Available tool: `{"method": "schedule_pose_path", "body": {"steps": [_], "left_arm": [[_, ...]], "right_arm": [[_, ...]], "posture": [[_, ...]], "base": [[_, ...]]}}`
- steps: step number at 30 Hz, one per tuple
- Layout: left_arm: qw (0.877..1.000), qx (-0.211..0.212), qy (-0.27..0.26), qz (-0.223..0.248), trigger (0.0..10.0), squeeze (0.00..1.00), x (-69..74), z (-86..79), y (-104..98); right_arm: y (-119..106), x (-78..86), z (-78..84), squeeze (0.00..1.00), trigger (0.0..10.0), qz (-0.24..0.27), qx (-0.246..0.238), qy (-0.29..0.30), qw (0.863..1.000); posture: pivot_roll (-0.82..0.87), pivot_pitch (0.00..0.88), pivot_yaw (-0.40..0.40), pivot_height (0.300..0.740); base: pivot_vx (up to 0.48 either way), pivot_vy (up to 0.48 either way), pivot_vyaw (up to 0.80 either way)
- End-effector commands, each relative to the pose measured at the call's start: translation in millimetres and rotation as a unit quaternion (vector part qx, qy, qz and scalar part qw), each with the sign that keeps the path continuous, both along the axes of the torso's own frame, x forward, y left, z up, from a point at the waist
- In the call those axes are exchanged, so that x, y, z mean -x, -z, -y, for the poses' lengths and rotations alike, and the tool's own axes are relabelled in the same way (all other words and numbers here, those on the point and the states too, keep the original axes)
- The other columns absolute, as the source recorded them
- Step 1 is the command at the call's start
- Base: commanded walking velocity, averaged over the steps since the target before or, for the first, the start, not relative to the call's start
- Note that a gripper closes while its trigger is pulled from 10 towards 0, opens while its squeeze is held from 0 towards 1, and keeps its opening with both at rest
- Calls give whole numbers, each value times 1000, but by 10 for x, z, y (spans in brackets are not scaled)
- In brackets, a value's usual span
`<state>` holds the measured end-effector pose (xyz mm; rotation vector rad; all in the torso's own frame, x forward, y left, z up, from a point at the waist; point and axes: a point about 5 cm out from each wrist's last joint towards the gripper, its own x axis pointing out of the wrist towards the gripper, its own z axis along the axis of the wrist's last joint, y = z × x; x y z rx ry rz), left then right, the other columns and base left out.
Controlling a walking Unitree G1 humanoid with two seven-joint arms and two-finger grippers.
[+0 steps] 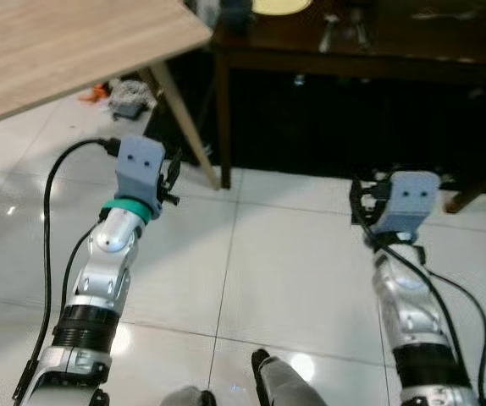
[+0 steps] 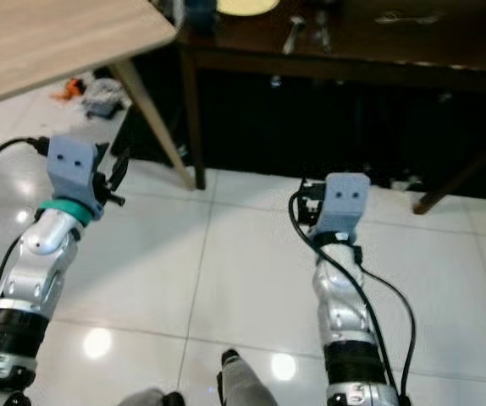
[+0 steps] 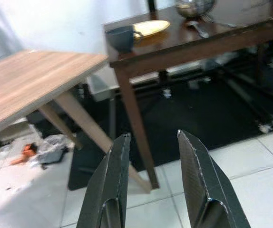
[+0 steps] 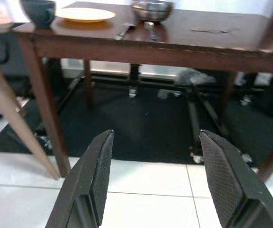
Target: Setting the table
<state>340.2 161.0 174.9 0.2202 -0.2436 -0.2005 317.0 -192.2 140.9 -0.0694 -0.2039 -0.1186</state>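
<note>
A dark wooden table (image 4: 174, 45) stands ahead of me. On it are a dark blue cup (image 4: 37, 12), a yellow plate (image 4: 84, 14), a metal bowl (image 4: 151, 8) and some cutlery (image 4: 126, 31). The cup (image 3: 120, 38) and plate (image 3: 151, 27) sit at the table's near left corner. My left gripper (image 3: 153, 137) is held out high over the white tiles, open and holding nothing. My right gripper (image 4: 155, 135) is also open and holds nothing, aimed at the space under the table. Both are well short of the table and higher than its top.
A light wooden table (image 1: 57, 51) with a slanted leg (image 1: 184, 118) stands to my left, close to the dark table's corner leg (image 1: 223, 127). Small clutter (image 1: 124, 97) lies on the floor beneath it. A black mat (image 4: 141, 123) lies under the dark table.
</note>
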Motion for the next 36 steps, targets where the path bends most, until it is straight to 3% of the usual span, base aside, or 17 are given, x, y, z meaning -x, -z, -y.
{"method": "schedule_pose_path", "body": {"steps": [1,17,29,34,36], "left_arm": [[1000,2,-2,-12,10000,0,18,-15,57],[1000,5,2,-1,10000,0,-4,6,-10],[1000,1,-2,23,10000,0,-22,28,-91],[999,0,-17,34,10000,0,-40,21,-109],[999,0,-17,34,10000,0,-40,21,-109]], "right_arm": [[88,26,-10,0,10000,-15,-7,0,1000],[-92,7,36,0,10000,18,-2,10,1000],[-360,-23,60,0,10000,67,-38,18,997],[-562,-45,-111,0,10000,104,23,-14,994],[-562,-45,-111,0,10000,104,23,-14,994]], "posture": [[-46,124,116,740],[-49,125,115,740],[-53,117,116,740],[-56,112,110,740],[-56,112,110,740]], "base": [[0,0,-800],[0,0,-800],[0,0,-800],[468,0,0],[480,0,0]]}}
